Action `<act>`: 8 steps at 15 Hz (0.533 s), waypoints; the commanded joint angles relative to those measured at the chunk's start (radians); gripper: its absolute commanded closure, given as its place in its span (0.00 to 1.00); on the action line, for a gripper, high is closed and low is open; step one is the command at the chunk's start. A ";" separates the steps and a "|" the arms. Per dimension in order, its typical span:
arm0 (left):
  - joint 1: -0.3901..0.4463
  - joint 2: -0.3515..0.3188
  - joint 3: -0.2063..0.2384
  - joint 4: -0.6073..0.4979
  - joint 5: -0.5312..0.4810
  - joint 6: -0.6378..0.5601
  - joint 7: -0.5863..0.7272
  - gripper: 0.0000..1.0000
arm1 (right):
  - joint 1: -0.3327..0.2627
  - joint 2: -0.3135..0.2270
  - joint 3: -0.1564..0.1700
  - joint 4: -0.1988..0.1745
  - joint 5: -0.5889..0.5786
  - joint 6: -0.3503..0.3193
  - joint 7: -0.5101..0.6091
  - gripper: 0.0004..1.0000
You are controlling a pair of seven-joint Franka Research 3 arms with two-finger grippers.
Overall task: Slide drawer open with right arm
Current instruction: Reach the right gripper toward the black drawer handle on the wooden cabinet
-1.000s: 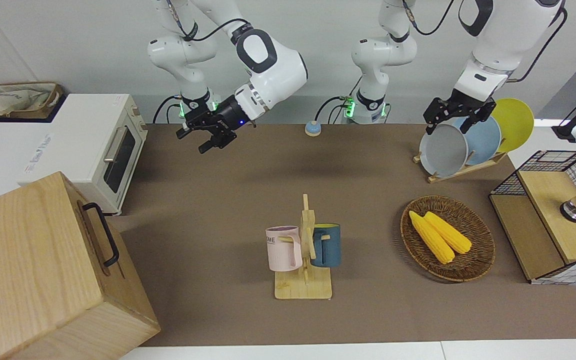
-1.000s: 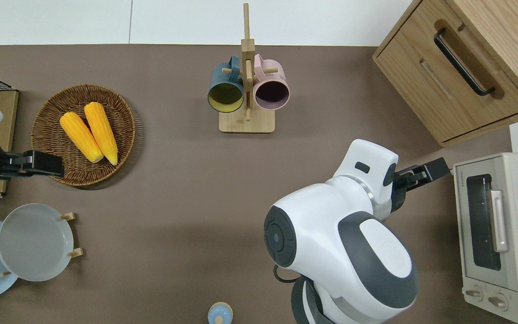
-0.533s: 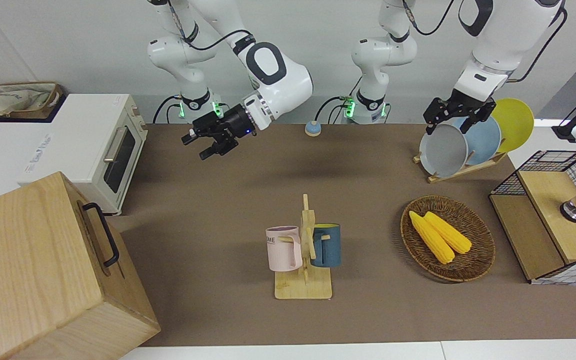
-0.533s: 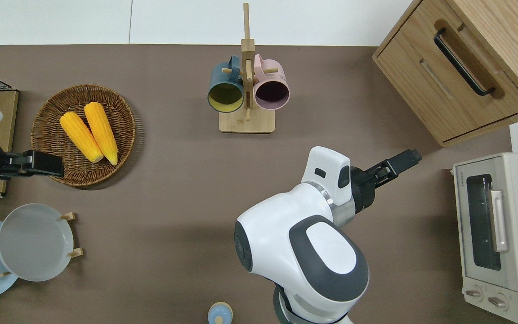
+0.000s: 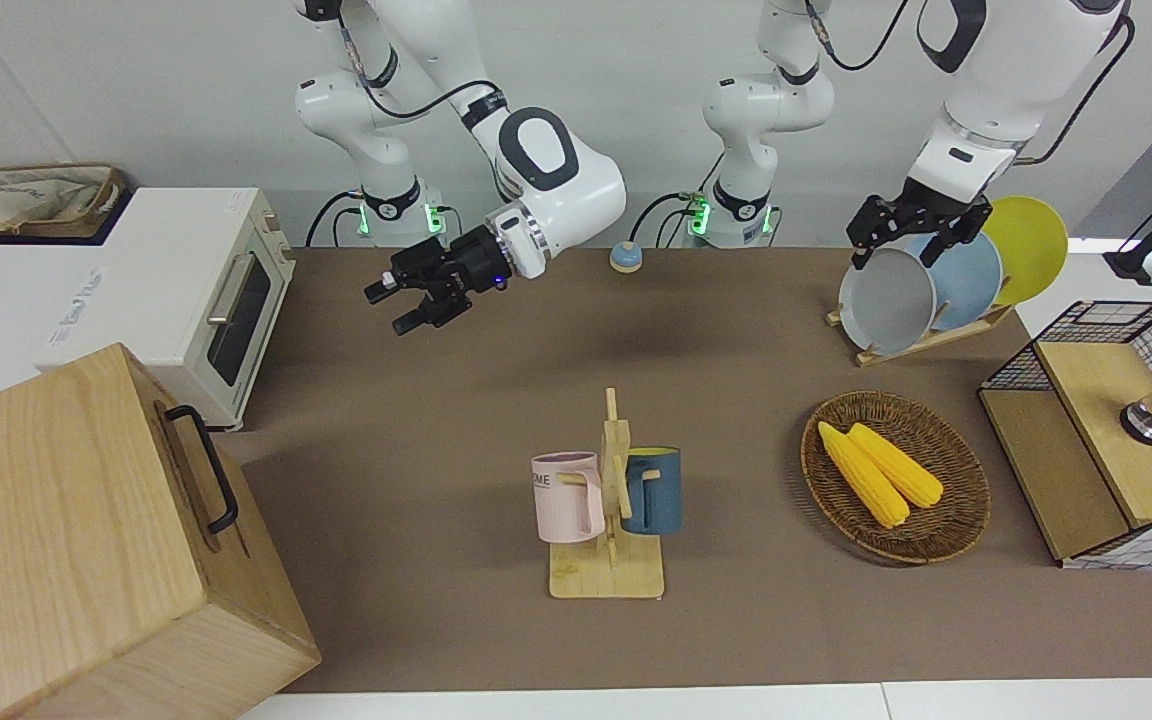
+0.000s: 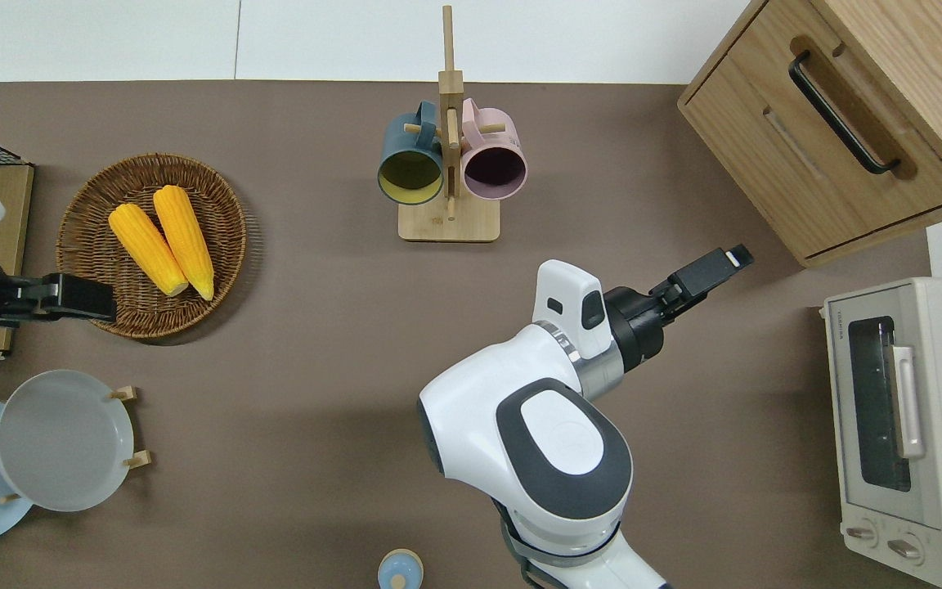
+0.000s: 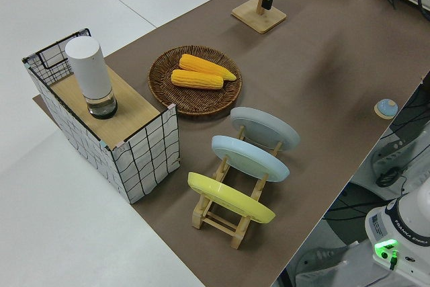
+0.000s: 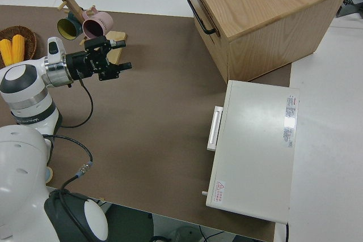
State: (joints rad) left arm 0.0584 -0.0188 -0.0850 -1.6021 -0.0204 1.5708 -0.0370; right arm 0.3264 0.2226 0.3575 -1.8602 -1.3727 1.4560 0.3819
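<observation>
The big pale-wood box cabinet (image 6: 888,74) sits at the right arm's end of the table, farther from the robots than the white toaster oven with a silver handle (image 6: 904,425), and it is cut off at the frame edge in the overhead and front views, so its full extent isn't visible. The wide shallow light-wood drawer (image 6: 835,155) is in the cabinet's front face, flush with it, only thin seams marking it out. Its black metal bar handle (image 6: 841,113) runs lengthwise along the top of the drawer front, in a routed recess. The cabinet stands turned on the table, so the drawer front faces diagonally toward the table's middle and the robots, and the handle's long axis runs slantwise across the overhead view.

The right arm's black fingered gripper (image 5: 406,306) hangs in the air over bare brown table covering (image 6: 316,327), between the wooden mug stand with a pink and a dark blue mug (image 6: 448,164) and the toaster oven. It points toward the cabinet, well apart from the handle. Its fingers stand apart with a clear gap, holding nothing. A small blue light shows at its wrist.

From overhead the arm's bulky white elbow covers much of the table beneath it. The left arm is parked; the left gripper (image 5: 911,225) is wide open.
</observation>
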 commanded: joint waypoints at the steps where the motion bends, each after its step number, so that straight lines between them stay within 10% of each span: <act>1: -0.005 -0.007 0.002 0.001 0.013 -0.005 0.005 0.00 | 0.003 0.035 0.000 -0.002 -0.060 -0.020 0.018 0.02; 8: -0.006 -0.007 0.004 0.001 0.013 -0.005 0.005 0.00 | 0.000 0.072 -0.023 -0.002 -0.166 -0.029 0.086 0.03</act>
State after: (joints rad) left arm 0.0585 -0.0188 -0.0848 -1.6021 -0.0204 1.5708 -0.0370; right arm 0.3263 0.2799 0.3457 -1.8602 -1.4816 1.4423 0.4193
